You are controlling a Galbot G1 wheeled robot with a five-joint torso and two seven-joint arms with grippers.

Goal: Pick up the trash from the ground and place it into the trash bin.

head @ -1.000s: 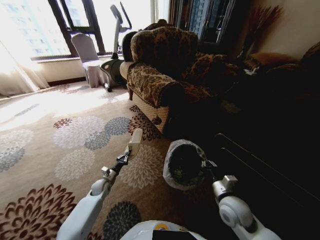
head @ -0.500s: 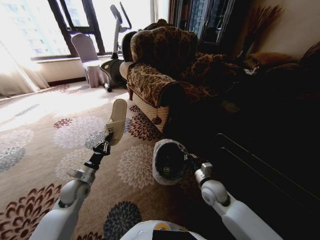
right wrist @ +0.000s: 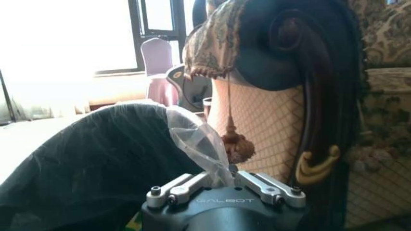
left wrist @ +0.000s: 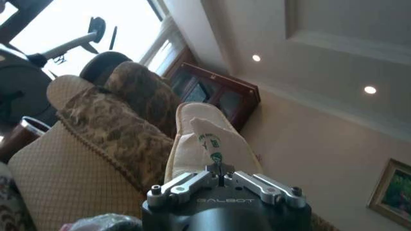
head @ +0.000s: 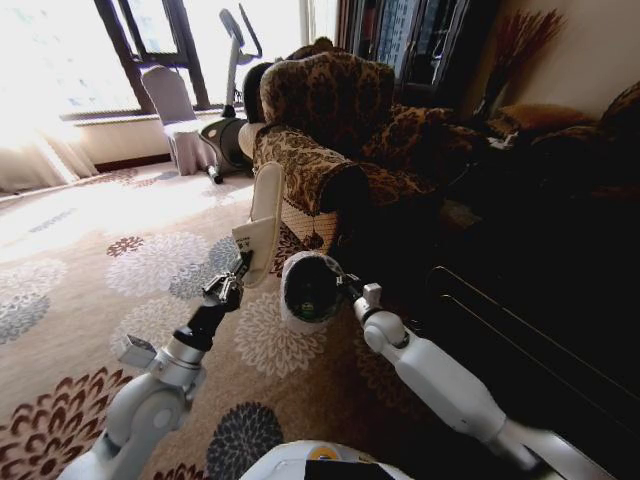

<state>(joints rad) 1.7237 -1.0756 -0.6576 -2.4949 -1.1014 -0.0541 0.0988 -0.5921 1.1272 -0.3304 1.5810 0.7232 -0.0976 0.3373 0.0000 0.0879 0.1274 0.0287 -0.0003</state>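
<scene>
A patterned brown armchair (head: 330,130) stands at twelve o'clock on the floral carpet (head: 120,290). At eleven o'clock, by the bright window (head: 60,50), are a covered white chair (head: 180,115) and an exercise bike (head: 232,70).

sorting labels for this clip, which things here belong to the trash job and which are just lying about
Job:
- pale slipper, clamped in the left gripper
- trash bin with plastic liner, held tipped by the right gripper

Lying about:
- patterned armchair
- covered white chair
- exercise bike
- floral carpet
</scene>
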